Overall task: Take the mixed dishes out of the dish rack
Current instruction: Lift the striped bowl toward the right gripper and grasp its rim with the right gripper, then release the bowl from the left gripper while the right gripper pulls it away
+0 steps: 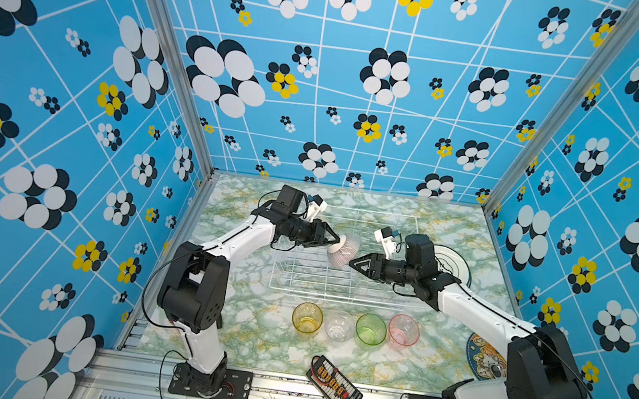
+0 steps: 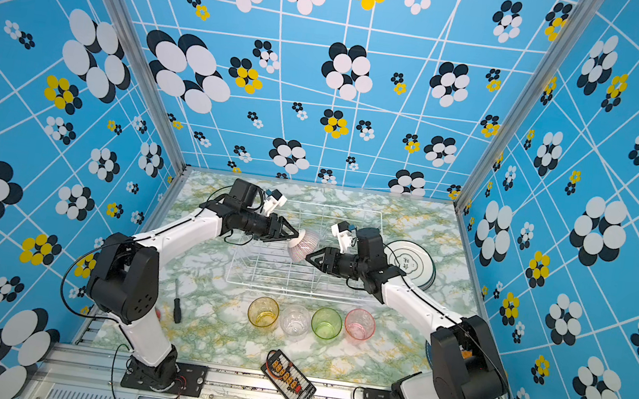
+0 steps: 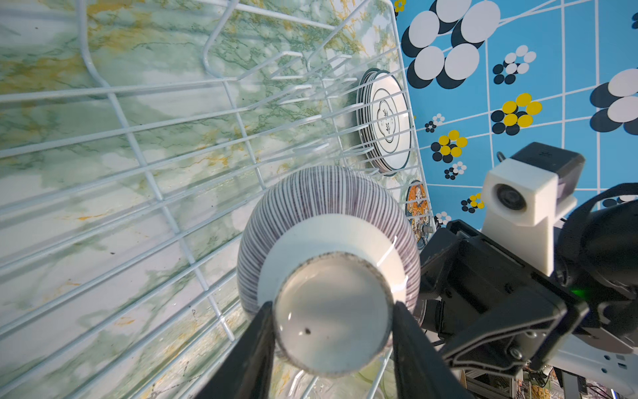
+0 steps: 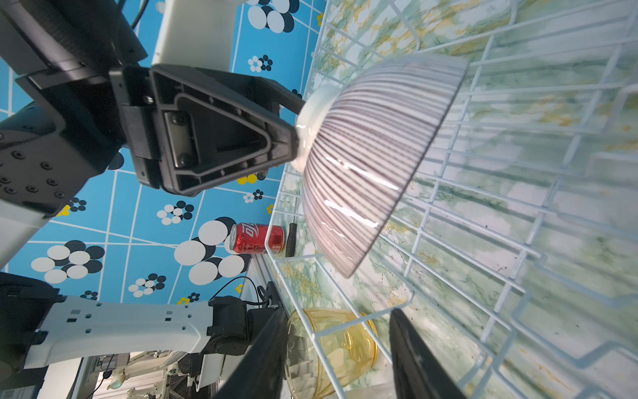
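Pinching glossy ribbed bowl [image 3: 328, 193] by round foot, L gripper [image 3: 332, 305] over wire rack [image 1: 299, 273]; R gripper [image 4: 336, 312] spread, empty.

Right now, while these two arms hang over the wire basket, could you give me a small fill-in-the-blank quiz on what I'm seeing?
1. The left arm's jaws grip the striped ___ by its foot, above the dish rack.
2. In the row of tumblers, the one between the yellow tumbler and the green tumbler is ___.
3. The right arm's jaws hold ___.
Missing words: bowl; clear; nothing.
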